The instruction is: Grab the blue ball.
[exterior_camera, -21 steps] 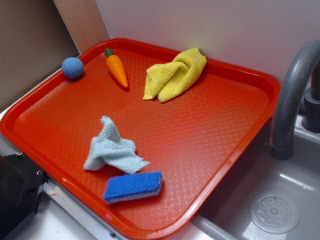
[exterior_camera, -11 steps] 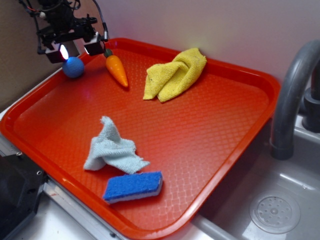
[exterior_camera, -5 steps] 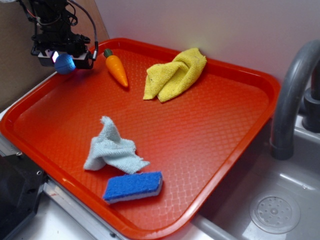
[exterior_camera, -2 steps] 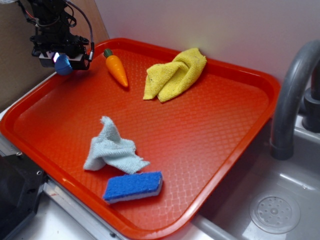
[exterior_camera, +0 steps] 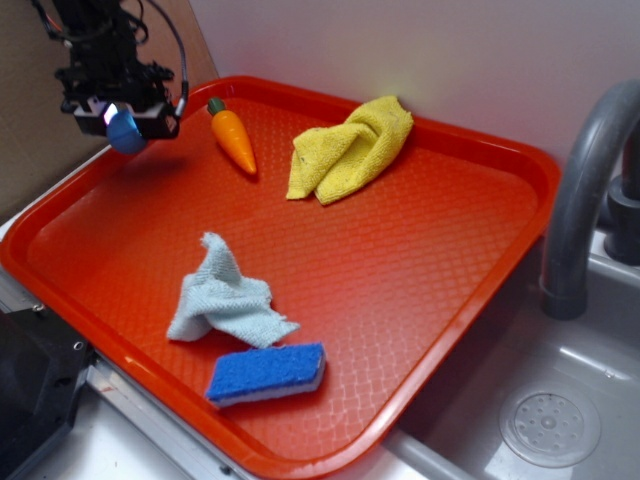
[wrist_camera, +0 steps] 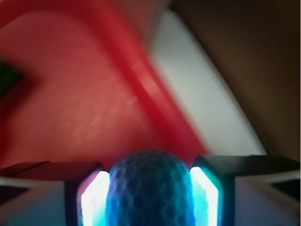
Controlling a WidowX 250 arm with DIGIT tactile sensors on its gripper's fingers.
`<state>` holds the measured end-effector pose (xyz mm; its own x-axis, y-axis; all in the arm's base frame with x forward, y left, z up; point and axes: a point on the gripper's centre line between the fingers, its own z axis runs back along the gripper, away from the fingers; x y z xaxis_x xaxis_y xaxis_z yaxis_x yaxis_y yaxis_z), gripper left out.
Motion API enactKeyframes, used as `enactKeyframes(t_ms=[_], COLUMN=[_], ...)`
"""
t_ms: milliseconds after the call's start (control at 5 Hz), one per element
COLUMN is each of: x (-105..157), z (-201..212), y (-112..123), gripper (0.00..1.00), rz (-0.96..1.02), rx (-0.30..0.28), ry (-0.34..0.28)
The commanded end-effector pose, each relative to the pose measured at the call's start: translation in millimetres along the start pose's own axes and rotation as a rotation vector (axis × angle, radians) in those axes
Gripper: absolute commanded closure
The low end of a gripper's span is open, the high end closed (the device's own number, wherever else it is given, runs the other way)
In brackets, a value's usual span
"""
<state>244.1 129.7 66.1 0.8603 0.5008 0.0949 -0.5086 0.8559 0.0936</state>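
The gripper [exterior_camera: 122,118] hangs above the far left corner of the red tray [exterior_camera: 500,290], its fingers [wrist_camera: 91,200] closed on the blue ball [exterior_camera: 125,130] — the wrist view shows the bumpy ball [wrist_camera: 151,190] pressed between the two glowing pads, touching both. In the exterior view the ball sits clear of the tray, with a faint shadow on the tray floor just beneath and beside it.

Taking the tray as the landmark: the toy carrot [exterior_camera: 232,137] lies at its far left, just beside the gripper, green top toward the back rim. The yellow cloth [exterior_camera: 350,148] is bunched along the far rim near the middle. The pale blue cloth [exterior_camera: 225,298] is crumpled in the near left part, and the blue sponge [exterior_camera: 266,373] rests just beside it, close to the front rim. Off the tray's right edge stand a grey faucet [exterior_camera: 585,190] and a sink [exterior_camera: 550,425] — its round drain shows.
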Motion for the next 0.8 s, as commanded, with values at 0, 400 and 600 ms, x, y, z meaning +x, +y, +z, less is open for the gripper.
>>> enactKeyframes(t_ms=[0, 400, 600], x=[-50.6, -84.9, -84.7], z=[132.0, 203.8, 199.5], y=[-42.1, -91.1, -88.7], gripper=[1.0, 1.0, 1.0], rz=[-0.226, -0.413, -0.394], rx=[-0.045, -0.088, -0.099], ry=[0.059, -0.042, -0.093])
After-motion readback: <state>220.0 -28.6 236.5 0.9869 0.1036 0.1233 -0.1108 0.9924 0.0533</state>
